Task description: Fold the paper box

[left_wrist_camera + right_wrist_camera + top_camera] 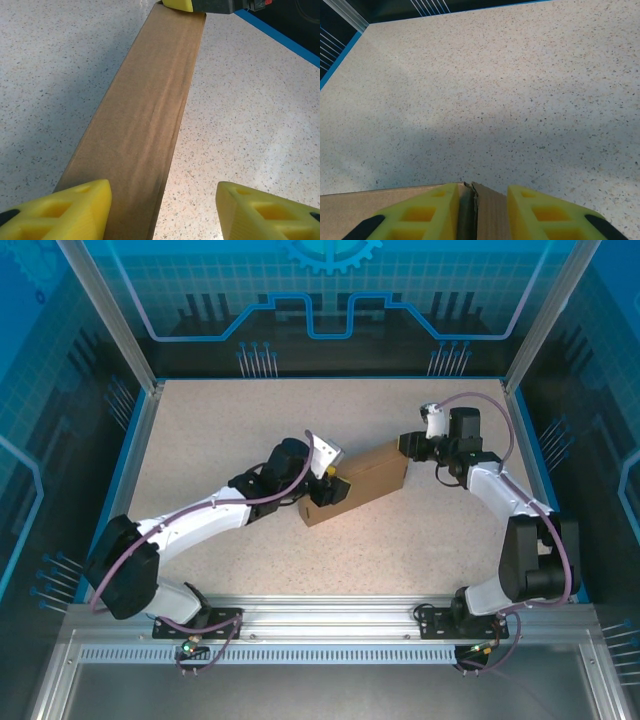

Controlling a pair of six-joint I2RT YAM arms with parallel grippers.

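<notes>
The paper box (365, 485) is laid slantwise at mid table (220, 430). The left arm (200, 515) is stretched low to its near-left end, with the left fingers (75, 210) spread and released. At the far-right end, the right fingers (420, 212) are seen by the wrist camera clenched on a cardboard edge.

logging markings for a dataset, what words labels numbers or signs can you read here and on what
No readable text anywhere.
cardboard box: plain brown, no print on the faces shown.
back wall: gear and line patterns only, no letters.
table: speckled, unmarked.
</notes>
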